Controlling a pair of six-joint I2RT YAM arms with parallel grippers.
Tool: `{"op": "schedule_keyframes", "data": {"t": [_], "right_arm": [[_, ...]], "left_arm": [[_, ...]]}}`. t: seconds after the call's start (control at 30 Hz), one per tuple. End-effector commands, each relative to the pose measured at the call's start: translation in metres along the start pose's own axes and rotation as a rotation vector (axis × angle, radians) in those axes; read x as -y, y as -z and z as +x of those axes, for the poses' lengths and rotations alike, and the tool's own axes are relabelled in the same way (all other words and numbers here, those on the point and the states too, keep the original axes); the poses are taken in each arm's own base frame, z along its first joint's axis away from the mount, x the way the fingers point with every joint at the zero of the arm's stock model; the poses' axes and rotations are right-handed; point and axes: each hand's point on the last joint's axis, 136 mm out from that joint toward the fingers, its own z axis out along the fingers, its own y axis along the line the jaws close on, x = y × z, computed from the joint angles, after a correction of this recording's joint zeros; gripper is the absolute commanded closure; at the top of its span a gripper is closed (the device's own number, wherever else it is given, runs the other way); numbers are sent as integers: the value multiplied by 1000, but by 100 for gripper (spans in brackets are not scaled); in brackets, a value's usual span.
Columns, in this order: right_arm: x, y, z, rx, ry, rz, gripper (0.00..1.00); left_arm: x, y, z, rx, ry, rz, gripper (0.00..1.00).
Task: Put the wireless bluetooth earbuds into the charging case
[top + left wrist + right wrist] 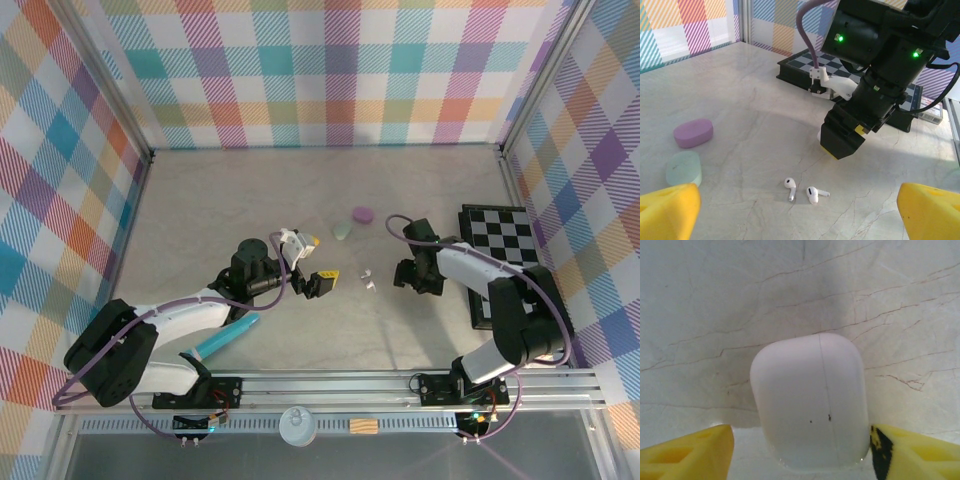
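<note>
right tool [802, 439] straddles white case [810, 400], earbuds [812, 193] nearby.

White earbuds [812, 194], purple case [693, 133], mint case [684, 169], pale veined table [750, 100] (checkerboard [503, 235] black-and-white)

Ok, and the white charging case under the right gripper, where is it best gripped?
Take the white charging case across its two straighter long sides, coming down from above, one jaw per side, much as the right gripper straddles it. Those sides run roughly parallel; the rounded ends would probably let it slip.
</note>
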Motion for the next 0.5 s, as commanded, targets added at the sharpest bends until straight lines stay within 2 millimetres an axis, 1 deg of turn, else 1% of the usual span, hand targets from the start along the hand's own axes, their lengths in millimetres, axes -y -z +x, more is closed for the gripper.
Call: {"op": "schedule_keyframes", "data": {"t": [0.0, 0.13, 0.2, 0.3, 0.37, 0.47], "right_arm": [[-1, 0, -5, 11, 14, 12, 36], [0, -5, -2, 0, 22, 10, 42], [-1, -7, -3, -2, 27, 11, 49], [-2, -7, -4, -1, 32, 7, 54], [-3, -7, -5, 3, 35, 3, 61], [-4, -7, -6, 4, 38, -1, 64]], "left_arm": [[9, -1, -19, 49, -24, 30, 0], [9, 0, -20, 52, -24, 31, 0], [9, 0, -22, 60, -20, 32, 0], [10, 1, -23, 64, -11, 35, 0], [10, 2, -25, 67, -11, 32, 0], [10, 4, -24, 64, -8, 26, 0]]}}
